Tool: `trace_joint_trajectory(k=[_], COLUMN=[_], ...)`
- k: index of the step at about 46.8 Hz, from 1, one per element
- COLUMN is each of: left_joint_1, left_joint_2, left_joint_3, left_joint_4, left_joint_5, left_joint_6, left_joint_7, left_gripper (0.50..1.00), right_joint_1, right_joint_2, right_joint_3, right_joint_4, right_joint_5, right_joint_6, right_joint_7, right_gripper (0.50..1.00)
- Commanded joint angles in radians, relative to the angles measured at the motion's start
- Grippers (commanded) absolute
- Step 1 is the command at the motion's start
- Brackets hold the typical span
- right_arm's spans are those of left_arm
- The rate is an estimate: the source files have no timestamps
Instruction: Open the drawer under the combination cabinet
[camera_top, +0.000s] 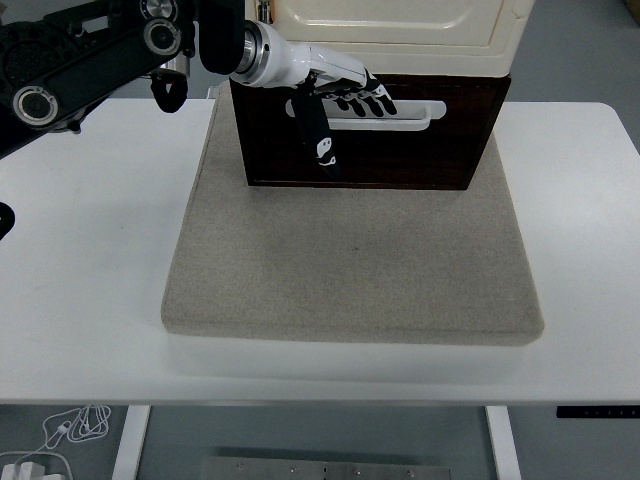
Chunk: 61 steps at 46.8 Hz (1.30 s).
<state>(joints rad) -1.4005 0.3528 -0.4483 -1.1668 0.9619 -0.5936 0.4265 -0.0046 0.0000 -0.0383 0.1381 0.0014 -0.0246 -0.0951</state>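
The combination cabinet has a cream upper part (400, 25) and a dark brown drawer (420, 150) beneath it, standing at the back of a grey mat (350, 260). A white bar handle (415, 115) runs across the drawer front. My left hand (345, 112), white with black fingers, reaches in from the upper left. Its fingers (368, 100) lie spread across the left half of the handle, and the thumb (321, 146) hangs down over the drawer front, not closed round the bar. The drawer front sits flush under the cabinet. My right arm is out of view.
The grey mat lies on a white table (90, 250). My black left arm (80, 50) crosses the upper left corner. White cables (60, 430) lie on the floor below the table's near edge.
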Motion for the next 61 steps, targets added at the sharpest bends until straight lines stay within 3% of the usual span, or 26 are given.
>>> trace_joint_trajectory(k=[1,31,61], left_joint_1=[0.0,0.029,0.044], left_joint_2=[0.0,-0.031,-0.035], left_joint_3=[-0.001,0.002,0.002], left_joint_4=[0.001,0.026,0.024], left_joint_5=[-0.005,0.001,0.003], left_joint_6=[0.021,0.064,0.064], left_joint_7=[0.0,0.0,0.0], left_gripper=[0.984,0.975,0.975], right_joint_1=[0.0,0.0,0.0], right_joint_2=[0.0,0.0,0.0], right_joint_3=[0.0,0.0,0.0], right_joint_4=[0.0,0.0,0.0], right_joint_5=[0.0,0.0,0.0], right_joint_6=[0.0,0.0,0.0], right_joint_7=[0.0,0.0,0.0], right_gripper=[0.928,0.928,0.928])
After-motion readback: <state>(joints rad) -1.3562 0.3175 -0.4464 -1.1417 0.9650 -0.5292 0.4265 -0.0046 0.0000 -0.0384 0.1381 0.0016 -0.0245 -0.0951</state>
